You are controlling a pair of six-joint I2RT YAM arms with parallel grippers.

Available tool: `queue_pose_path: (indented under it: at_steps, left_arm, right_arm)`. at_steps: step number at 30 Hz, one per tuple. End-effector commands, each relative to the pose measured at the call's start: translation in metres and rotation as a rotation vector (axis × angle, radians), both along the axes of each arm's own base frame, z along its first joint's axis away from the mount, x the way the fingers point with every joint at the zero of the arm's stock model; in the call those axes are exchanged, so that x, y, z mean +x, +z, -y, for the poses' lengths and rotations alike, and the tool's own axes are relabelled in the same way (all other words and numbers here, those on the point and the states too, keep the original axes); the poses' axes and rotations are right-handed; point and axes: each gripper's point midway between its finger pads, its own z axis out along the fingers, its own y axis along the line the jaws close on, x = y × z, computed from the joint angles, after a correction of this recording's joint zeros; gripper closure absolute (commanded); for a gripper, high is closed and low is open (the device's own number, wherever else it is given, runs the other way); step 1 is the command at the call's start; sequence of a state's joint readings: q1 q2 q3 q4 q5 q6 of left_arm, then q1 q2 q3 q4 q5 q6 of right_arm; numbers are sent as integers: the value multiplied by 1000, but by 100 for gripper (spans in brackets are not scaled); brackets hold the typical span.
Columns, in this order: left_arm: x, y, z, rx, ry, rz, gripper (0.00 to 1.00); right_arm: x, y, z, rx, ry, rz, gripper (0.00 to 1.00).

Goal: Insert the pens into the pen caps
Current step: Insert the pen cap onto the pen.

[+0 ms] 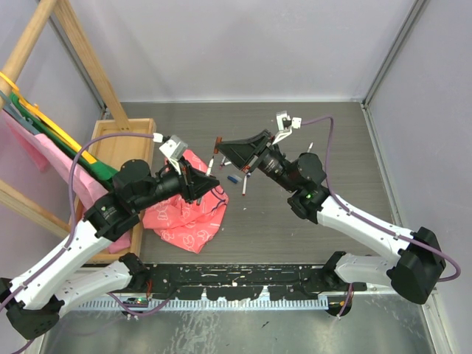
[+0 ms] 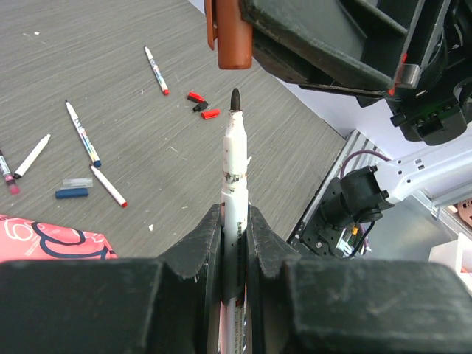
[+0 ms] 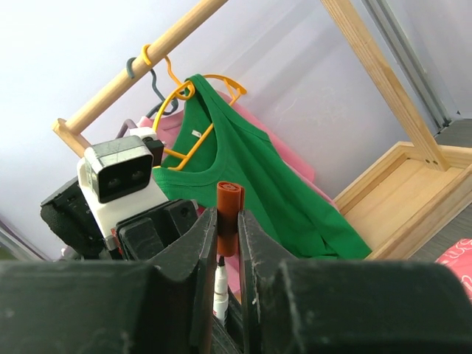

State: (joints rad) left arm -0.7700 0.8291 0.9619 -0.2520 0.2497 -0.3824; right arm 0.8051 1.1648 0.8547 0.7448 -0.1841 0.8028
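Note:
My left gripper point(image 2: 234, 215) is shut on a white pen point(image 2: 234, 166) whose dark tip points up at a reddish-brown pen cap point(image 2: 234, 37). That cap point(image 3: 229, 214) is held in my shut right gripper point(image 3: 228, 221), its open end facing the tip with a small gap between them. The two grippers point(image 1: 205, 179) point(image 1: 222, 147) meet above the table beside the pink cloth. Several loose pens point(image 2: 82, 133) point(image 2: 155, 70) lie on the table. Nearby lie red caps point(image 2: 210, 113), a black cap point(image 2: 200, 106) and a blue cap point(image 2: 71, 193).
A pink patterned cloth point(image 1: 184, 214) lies under the left arm. A wooden clothes rack with a flat base point(image 1: 122, 144) stands at the left, with a green shirt point(image 3: 251, 177) and pink garments on hangers. Walls enclose the table on three sides.

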Motion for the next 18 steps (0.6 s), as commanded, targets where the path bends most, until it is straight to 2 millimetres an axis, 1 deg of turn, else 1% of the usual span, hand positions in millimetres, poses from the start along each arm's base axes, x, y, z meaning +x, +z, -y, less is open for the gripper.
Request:
queue_pose_path:
  at_steps: [1, 10, 13, 18]
  left_arm:
    - [-3, 31, -4, -73, 3, 65, 100]
    - [-2, 31, -3, -73, 4, 63, 100]
    - [-2, 29, -3, -71, 3, 60, 100]
    - [-2, 29, -2, -70, 2, 58, 100]
  right_arm:
    - [-6, 24, 8, 41, -13, 55, 100]
    - [-10, 17, 4, 19, 19, 50, 100]
    - [-9, 19, 5, 25, 11, 51, 100]
    - [-8, 29, 12, 59, -18, 61, 100]
